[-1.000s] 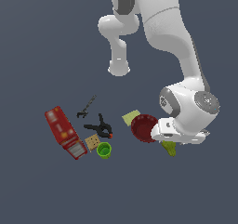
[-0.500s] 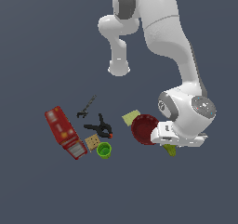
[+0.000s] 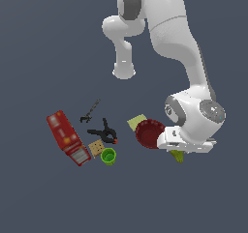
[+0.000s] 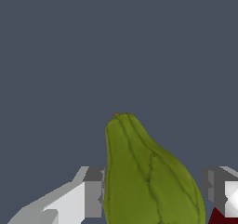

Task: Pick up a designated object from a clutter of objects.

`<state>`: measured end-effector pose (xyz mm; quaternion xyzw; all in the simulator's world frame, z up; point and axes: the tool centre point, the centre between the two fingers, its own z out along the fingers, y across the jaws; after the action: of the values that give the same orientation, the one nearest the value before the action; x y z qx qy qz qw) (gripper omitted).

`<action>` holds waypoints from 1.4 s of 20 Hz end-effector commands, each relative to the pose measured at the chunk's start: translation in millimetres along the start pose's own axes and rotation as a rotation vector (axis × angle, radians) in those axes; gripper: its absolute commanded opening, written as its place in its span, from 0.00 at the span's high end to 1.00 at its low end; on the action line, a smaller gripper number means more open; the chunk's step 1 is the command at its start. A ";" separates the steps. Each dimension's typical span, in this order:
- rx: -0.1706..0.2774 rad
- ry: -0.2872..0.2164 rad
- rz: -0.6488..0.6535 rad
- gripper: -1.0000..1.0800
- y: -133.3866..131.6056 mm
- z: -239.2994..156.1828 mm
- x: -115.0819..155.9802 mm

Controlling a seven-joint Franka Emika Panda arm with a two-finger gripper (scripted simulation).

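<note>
Gripper (image 4: 153, 190) is straddling the pear (image 4: 148, 181), fingers (image 4: 93, 190) either side w/ a gap showing, so spread, not clamping yet. Pear is lying just beside the bowl (image 3: 149, 133), so arm is coming in low to clear it.

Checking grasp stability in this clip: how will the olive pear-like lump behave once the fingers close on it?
The olive lump tapers and looks ribbed, so it may slide or pivot between the fingers. It looks rigid. If dropped, it could roll toward the red bowl.
</note>
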<state>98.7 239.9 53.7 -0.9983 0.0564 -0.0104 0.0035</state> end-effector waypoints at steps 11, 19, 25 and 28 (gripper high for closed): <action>-0.001 -0.001 0.000 1.00 23.0 -21.6 -4.0; -0.002 -0.004 -0.001 1.00 72.8 -67.9 -12.4; -0.003 -0.007 -0.001 1.00 125.9 -118.2 -20.9; -0.003 -0.009 -0.001 1.00 153.7 -145.0 -25.2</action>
<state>57.7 103.7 183.3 -0.9984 0.0556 -0.0061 0.0022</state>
